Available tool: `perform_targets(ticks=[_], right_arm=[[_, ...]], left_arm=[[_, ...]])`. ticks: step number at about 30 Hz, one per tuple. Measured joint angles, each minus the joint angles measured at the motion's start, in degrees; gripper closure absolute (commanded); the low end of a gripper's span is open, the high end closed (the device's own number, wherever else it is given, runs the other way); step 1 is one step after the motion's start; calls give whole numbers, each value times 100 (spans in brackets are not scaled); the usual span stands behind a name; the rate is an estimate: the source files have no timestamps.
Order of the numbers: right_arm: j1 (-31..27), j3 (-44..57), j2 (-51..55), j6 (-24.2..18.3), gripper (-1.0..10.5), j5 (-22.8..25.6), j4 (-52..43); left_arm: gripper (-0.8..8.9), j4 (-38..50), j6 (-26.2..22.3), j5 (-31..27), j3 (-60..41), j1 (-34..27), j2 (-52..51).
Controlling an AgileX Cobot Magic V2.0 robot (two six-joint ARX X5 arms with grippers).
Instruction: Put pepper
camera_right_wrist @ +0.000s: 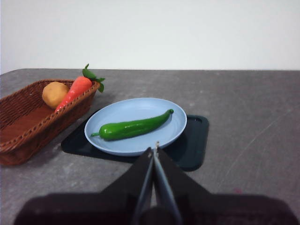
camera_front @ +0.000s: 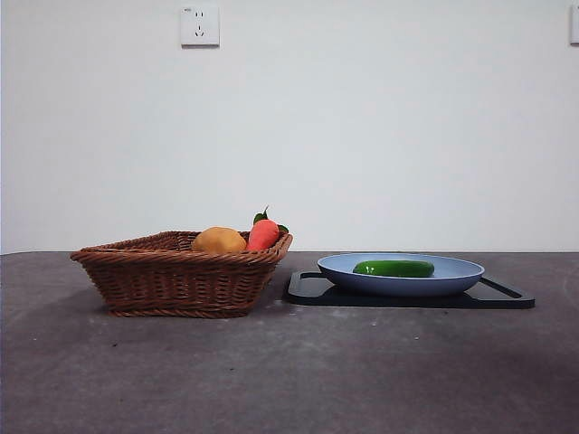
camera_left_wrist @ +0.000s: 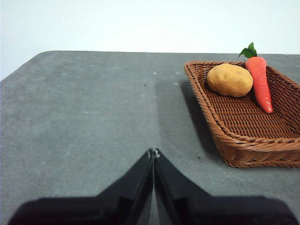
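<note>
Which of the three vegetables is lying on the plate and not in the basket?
The green pepper: it lies flat on the blue plate, while the carrot and potato sit in the wicker basket.

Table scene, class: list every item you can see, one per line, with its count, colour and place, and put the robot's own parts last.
pepper: one, glossy dark green, lying on the blue plate.
plate: one, pale blue, on the black tray.
tray: one, black, flat on the table beside the basket.
basket: one, brown wicker, on the table.
potato: one, yellow-brown, in the basket.
carrot: one, red-orange with green leaves, in the basket, leaning on its rim next to the potato.
table: one, dark grey.
wall sockets: two, white, on the wall.
left gripper: one, black, shut, above bare table beside the basket.
right gripper: one, black, shut, near the plate.
</note>
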State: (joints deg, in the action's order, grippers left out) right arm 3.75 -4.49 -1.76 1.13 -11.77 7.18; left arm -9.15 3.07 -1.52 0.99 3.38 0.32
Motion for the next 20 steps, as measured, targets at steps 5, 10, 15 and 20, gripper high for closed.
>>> perform_targets(ticks=[5, 10, 15, 20], right_arm=[[0, 317, 153, 144, 936, -2, -15], [0, 382, 149, 214, 936, 2, 90], [0, 376, 157, 306, 936, 2, 131], [0, 376, 157, 363, 936, 2, 131]], left_arm=[[805, -2, 0, 0, 0, 0, 0], [806, -2, 0, 0, 0, 0, 0], [805, -2, 0, 0, 0, 0, 0], [805, -2, 0, 0, 0, 0, 0]])
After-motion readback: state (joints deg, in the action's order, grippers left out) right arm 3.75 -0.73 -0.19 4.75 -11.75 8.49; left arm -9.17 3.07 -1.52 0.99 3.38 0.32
